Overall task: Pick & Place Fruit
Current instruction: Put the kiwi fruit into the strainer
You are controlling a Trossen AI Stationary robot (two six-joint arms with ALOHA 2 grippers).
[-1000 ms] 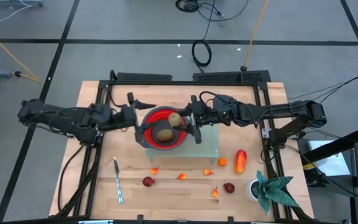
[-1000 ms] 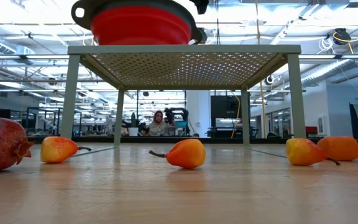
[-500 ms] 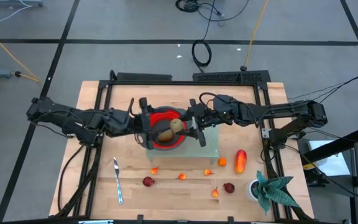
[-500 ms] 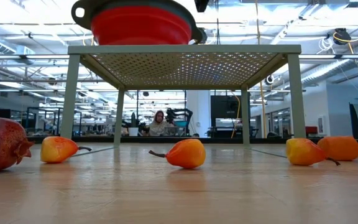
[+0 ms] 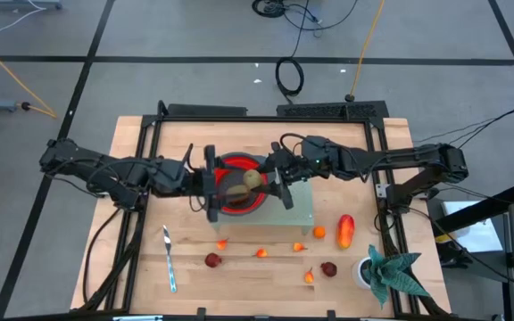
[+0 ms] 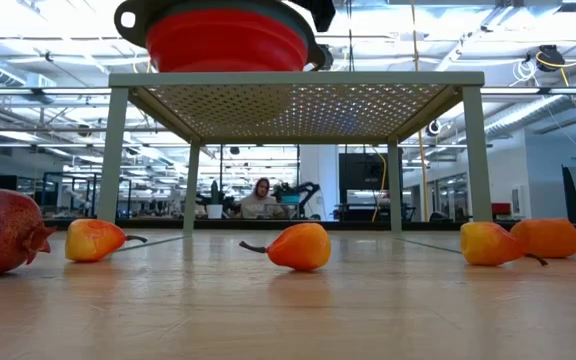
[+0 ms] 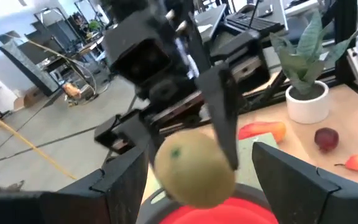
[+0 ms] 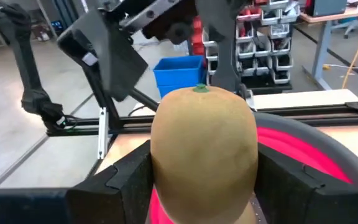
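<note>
Presently, the red bowl (image 5: 236, 187) sits on a perforated metal stand (image 5: 298, 205) at the centre of the high view, which keeps it clear of the tabletop; the low view shows the bowl at the upper left, on the stand's top.

The right gripper (image 5: 264, 178) is over the bowl's right side and has a brownish-green kiwi (image 5: 253, 178) between its fingers. In the right wrist view that kiwi (image 8: 204, 146) fills the gap between the two dark fingers (image 8: 120, 180), stem end up, with the jaws spread fairly wide to take its breadth. In my judgement it is held above the bowl for the left gripper to take.

A second kiwi (image 5: 234, 189) already lies inside the bowl, left of centre.

The left gripper (image 5: 209, 187) is at the bowl's left rim. Its jaws stand wide apart, and in the left wrist view the held kiwi shows between its fingers (image 7: 126, 186); it does not clearly grip it, and whether it touches the rim I cannot tell. I take it to be moving in to take the held kiwi.

The remaining fruit lies on the wooden table (image 5: 132, 259), lower centre and lower right of the high view:
- red-orange long piece (image 5: 344, 230), right of the stand;
- dark red round pieces (image 5: 212, 260) and (image 5: 328, 268);
- small orange pieces (image 5: 261, 253), between them.

A silver knife (image 5: 168, 259) lies at lower left, a potted plant (image 5: 384, 269) at lower right.
</note>
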